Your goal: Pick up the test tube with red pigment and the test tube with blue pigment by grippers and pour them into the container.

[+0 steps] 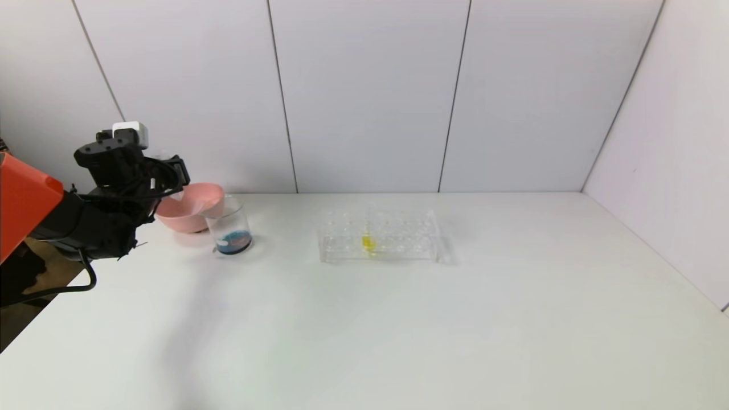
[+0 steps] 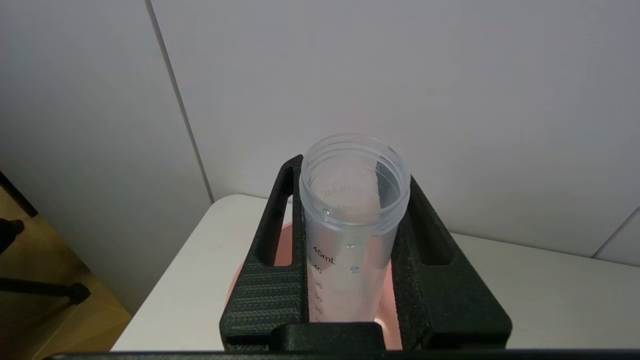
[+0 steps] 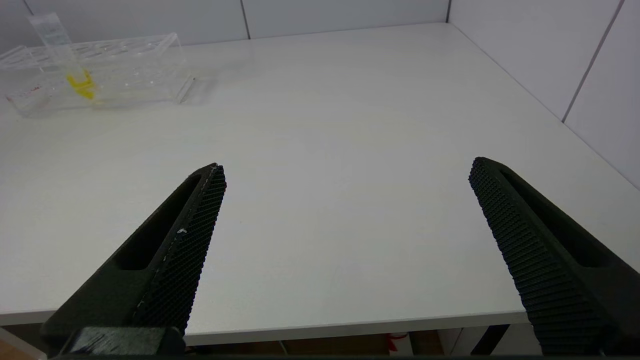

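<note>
the left gripper is hovering at the far left of the head view, above the pink bowl, with its fingers opening slightly around a clear graduated tube. in the left wrist view the tube is standing between the two black fingers with its open threaded mouth showing and printed volume marks down its side. it is looking empty, so which pigment it carried cannot be told. the pink bowl is showing beneath it.

the glass beaker is standing on the white bench at left of centre in the head view, just beside the pink bowl, with a dark blue pool at its bottom.

the clear tube rack is sitting near the middle of the head view, well apart from the beaker, holding one tube with yellow liquid. no red or blue tube is standing in it.

the right gripper is showing only in its own wrist view, with its fingers spreading wide and holding nothing, over the bench edge at the lower part of that frame.
</note>
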`<move>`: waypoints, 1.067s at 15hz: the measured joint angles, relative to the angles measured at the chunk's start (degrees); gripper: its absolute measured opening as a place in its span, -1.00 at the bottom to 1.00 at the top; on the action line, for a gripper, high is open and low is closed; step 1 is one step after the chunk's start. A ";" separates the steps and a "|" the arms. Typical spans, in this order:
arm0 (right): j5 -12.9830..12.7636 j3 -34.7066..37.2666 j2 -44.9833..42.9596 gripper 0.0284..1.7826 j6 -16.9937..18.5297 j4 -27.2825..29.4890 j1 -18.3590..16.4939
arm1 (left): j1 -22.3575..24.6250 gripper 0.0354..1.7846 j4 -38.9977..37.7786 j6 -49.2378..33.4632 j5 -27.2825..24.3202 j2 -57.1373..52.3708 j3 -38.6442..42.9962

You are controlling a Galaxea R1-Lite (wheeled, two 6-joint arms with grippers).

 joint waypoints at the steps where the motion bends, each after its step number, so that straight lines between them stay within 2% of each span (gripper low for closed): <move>1: 0.00 0.00 0.00 0.99 0.01 0.00 0.00 | 0.00 -0.45 -0.28 -0.02 0.09 0.27 -0.02; 4: 0.00 0.00 0.00 0.99 0.01 0.00 -0.02 | -0.15 -0.19 -0.63 -0.05 0.06 0.79 0.05; 8: 0.00 0.00 0.00 0.99 0.01 -0.02 -0.02 | -0.35 0.53 -0.72 -0.10 0.15 0.82 -0.04; 10: 0.00 0.00 0.00 0.99 0.01 0.00 0.00 | -0.41 0.80 -0.80 -0.46 -0.21 0.82 -0.61; 12: 0.00 0.00 0.00 0.99 0.01 0.00 0.00 | -0.48 0.95 -0.85 -2.30 -1.97 0.93 -2.24; 16: 0.02 0.00 0.00 0.99 0.01 -0.04 0.00 | -3.41 0.99 1.51 -4.51 -10.85 -0.12 -3.12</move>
